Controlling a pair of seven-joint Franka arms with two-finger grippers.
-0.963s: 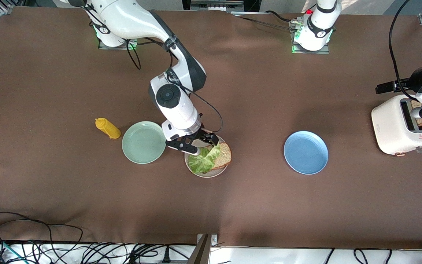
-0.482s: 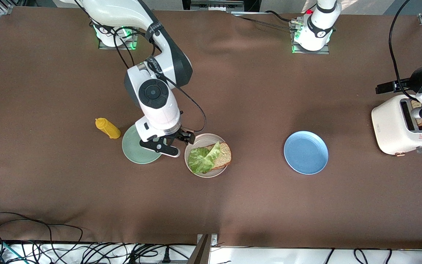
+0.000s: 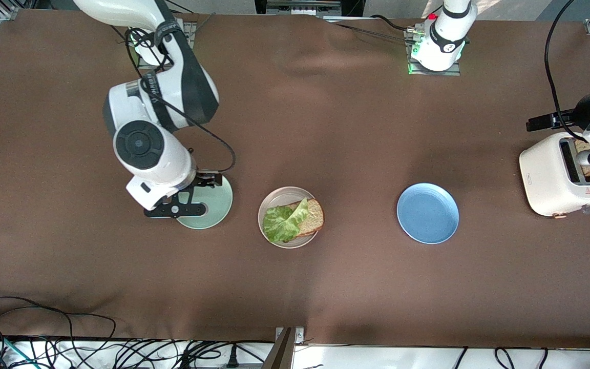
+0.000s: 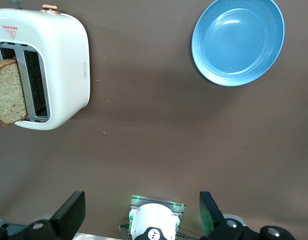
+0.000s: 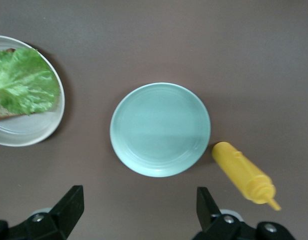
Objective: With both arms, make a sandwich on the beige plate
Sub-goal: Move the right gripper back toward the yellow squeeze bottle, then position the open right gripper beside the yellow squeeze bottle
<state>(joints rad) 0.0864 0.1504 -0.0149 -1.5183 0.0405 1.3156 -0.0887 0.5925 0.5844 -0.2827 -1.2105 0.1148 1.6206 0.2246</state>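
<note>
The right gripper (image 3: 192, 197) is hovering over the mint green plate (image 3: 213, 207), jaws spread and empty. The left gripper (image 4: 141, 220) is hanging over the toaster (image 3: 556, 177), jaws spread.

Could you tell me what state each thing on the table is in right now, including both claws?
Beige plate: holds one bread slice with lettuce on top, no second slice.
Mint green plate: bare.
Blue plate: bare.
Toaster: one bread slice in toaster standing up out of a slot.
Mustard bottle: lying on its side.
Right claw: open, over the mint green plate.
Left claw: open, beside the toaster.
</note>
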